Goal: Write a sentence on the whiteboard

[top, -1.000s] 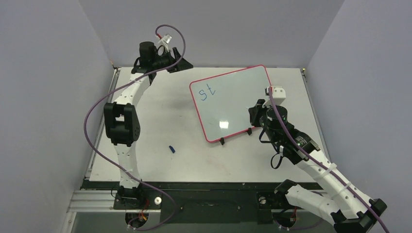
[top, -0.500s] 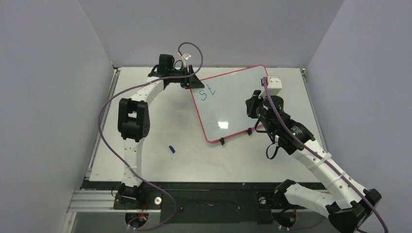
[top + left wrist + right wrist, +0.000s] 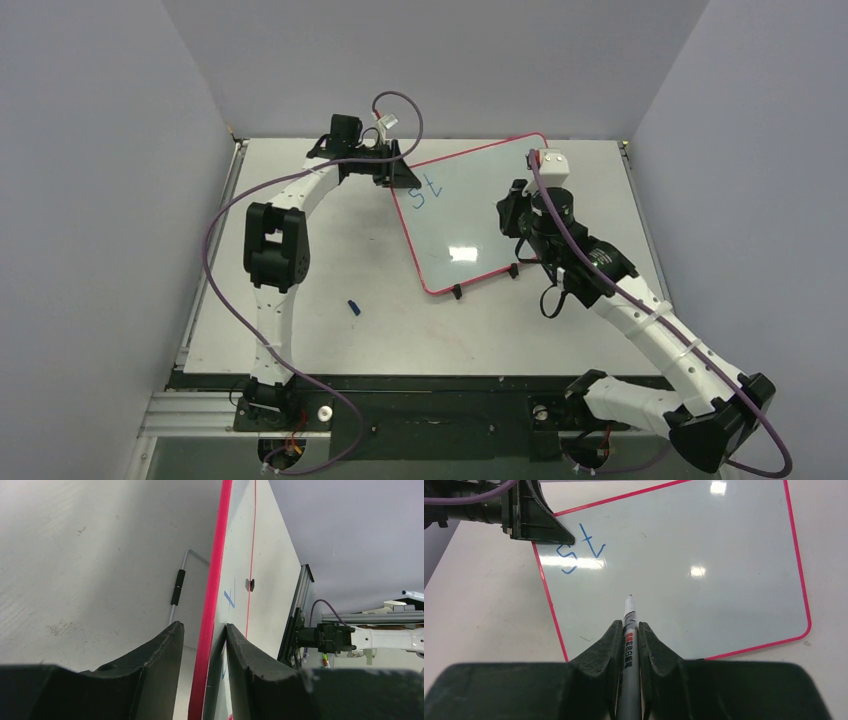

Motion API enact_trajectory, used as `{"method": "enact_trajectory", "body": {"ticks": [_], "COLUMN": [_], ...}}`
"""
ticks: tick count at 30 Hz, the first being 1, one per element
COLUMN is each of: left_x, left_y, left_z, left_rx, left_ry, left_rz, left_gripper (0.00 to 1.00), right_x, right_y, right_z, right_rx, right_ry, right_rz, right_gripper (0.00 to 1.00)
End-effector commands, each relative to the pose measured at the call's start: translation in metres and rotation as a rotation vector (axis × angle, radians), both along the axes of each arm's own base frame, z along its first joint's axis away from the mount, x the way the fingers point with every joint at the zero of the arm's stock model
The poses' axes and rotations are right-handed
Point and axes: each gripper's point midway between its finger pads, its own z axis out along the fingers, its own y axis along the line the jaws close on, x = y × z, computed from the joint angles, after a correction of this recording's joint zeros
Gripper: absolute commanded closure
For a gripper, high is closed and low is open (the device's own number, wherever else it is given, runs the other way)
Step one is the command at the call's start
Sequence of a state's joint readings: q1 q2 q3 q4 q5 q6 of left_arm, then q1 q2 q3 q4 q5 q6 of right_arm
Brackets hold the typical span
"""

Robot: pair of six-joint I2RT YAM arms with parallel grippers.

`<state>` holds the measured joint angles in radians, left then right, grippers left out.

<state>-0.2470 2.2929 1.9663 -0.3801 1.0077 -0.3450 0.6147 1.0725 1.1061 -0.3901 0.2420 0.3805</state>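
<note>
The whiteboard (image 3: 480,225), with a red-pink rim, lies angled on the table. Of the sentence, only the blue letters "st" (image 3: 428,188) show, near its far left corner. My left gripper (image 3: 398,172) straddles that corner. In the left wrist view (image 3: 204,625) the rim (image 3: 216,595) runs between the jaws: one finger (image 3: 245,660) rests on the board face, and the other (image 3: 160,660) stands a little off the rim. My right gripper (image 3: 508,215) hovers over the board's middle, shut on a grey marker (image 3: 629,612) with its tip pointing at the "st" (image 3: 579,552).
A small blue marker cap (image 3: 353,307) lies on the table left of the board's near corner. Black clips (image 3: 457,291) sit on the board's near edge. A wire stand (image 3: 177,587) shows under the board. Grey walls enclose the table.
My left arm swung right from the back of the table to the board's far left corner. My right arm moved left and farther over the board with the marker.
</note>
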Motion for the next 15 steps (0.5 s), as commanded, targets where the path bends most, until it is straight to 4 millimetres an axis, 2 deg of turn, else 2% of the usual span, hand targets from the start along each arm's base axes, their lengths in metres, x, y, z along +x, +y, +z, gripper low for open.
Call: {"method": "enact_trajectory", "body": {"ticks": [1, 4, 10, 15], "left_x": [0.003, 0.003, 0.013, 0.016], "left_y": [0.003, 0.004, 0.008, 0.016], "left_z": [0.02, 0.024, 0.058, 0.055], "left_rx": [-0.015, -0.053, -0.172, -0.178], "left_ry": [-0.068, -0.041, -0.124, -0.118], "left_rz": [-0.016, -0.005, 0.026, 0.044], "left_gripper": [0.66, 0.66, 0.64, 0.7], "right_x": [0.012, 0.019, 0.034, 0.047], "right_y": [0.009, 0.017, 0.033, 0.045], "right_z": [0.033, 0.033, 0.028, 0.023], "right_rx": [0.067, 0.067, 0.067, 0.07], "right_ry": [-0.069, -0.061, -0.036, -0.016], "right_rz": [0.005, 0.017, 0.041, 0.054], "right_gripper": [1.0, 1.0, 1.0, 1.0]}}
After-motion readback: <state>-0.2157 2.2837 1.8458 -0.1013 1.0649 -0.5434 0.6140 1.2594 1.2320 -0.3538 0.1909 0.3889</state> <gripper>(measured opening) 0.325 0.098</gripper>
